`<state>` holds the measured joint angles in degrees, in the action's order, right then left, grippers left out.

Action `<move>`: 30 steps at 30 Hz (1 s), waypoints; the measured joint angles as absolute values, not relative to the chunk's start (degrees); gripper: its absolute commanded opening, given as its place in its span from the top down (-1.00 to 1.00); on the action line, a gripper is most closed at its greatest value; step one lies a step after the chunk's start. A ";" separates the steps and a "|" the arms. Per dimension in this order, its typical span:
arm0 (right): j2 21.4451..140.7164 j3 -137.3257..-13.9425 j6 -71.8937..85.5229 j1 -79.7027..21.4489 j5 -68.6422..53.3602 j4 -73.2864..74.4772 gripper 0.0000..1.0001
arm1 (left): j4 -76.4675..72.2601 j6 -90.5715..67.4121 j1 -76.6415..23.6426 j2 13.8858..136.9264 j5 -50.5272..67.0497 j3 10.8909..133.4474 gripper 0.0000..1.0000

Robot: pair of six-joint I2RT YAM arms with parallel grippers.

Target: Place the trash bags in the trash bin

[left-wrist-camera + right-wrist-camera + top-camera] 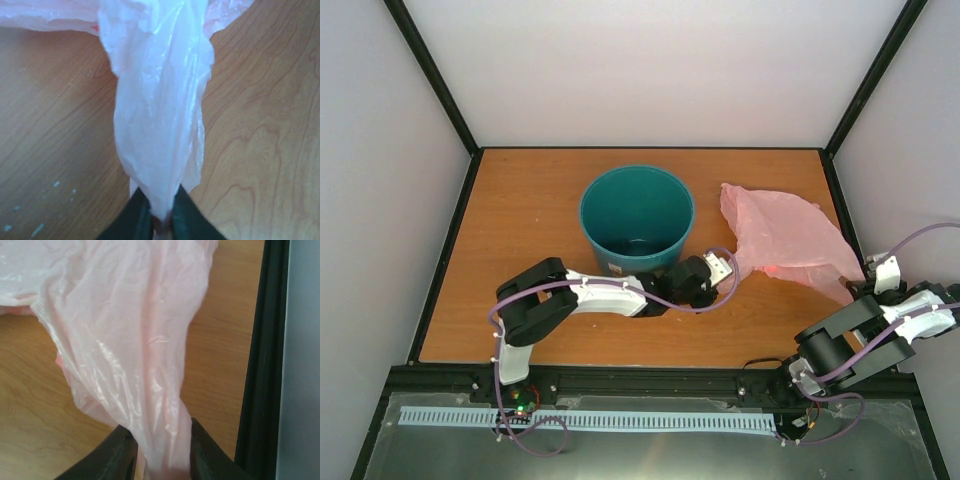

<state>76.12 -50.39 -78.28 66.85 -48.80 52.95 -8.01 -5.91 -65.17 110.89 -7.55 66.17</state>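
Pink trash bag point(785, 240) pinched in both jaws; left arm point(605, 293) outstretched, right arm point(865, 335) folded.

The top external camera looked steeply down from above and behind the arms. It sat far enough back to hold the whole table point(486, 347), with the trash bin point(636, 215) near mid-frame. The left wrist camera sat just right of the bin's near side, low and very close, facing away from the bin along the left gripper point(161, 222) at the pink bag point(160, 100). The right wrist camera sat well right of the bin, beside the black frame rail point(260, 365), equally close. All three views shared the bag and the wood beneath it.
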 measured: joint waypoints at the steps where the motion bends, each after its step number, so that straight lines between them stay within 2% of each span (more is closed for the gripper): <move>1: 76.12 -50.41 -77.73 66.70 -49.01 53.08 0.80 | -8.03 -5.72 -65.08 110.85 -7.64 66.17 0.99; 3: 76.05 -50.43 -77.71 66.46 -49.36 53.34 0.94 | -7.97 -5.50 -65.01 110.61 -7.73 66.17 0.99; 6: 73.91 -50.52 -78.00 65.93 -49.50 56.31 0.94 | -7.29 -5.45 -64.97 109.16 -7.53 66.17 0.99; 11: 60.84 -52.62 -82.08 65.80 -51.44 65.19 0.94 | -4.29 -5.63 -65.19 100.68 -6.61 66.17 0.99; 18: 46.33 -70.59 -85.14 64.12 -60.51 79.77 0.95 | 3.92 -5.48 -66.72 85.19 -6.52 71.46 0.99; 25: 46.09 -89.95 -71.09 63.92 -71.37 82.37 0.94 | 14.50 -5.52 -67.40 74.43 -7.29 83.46 0.99; 30: 48.31 -97.95 -51.18 63.92 -78.30 72.34 0.94 | 18.96 -6.61 -67.42 71.35 -7.29 89.97 0.99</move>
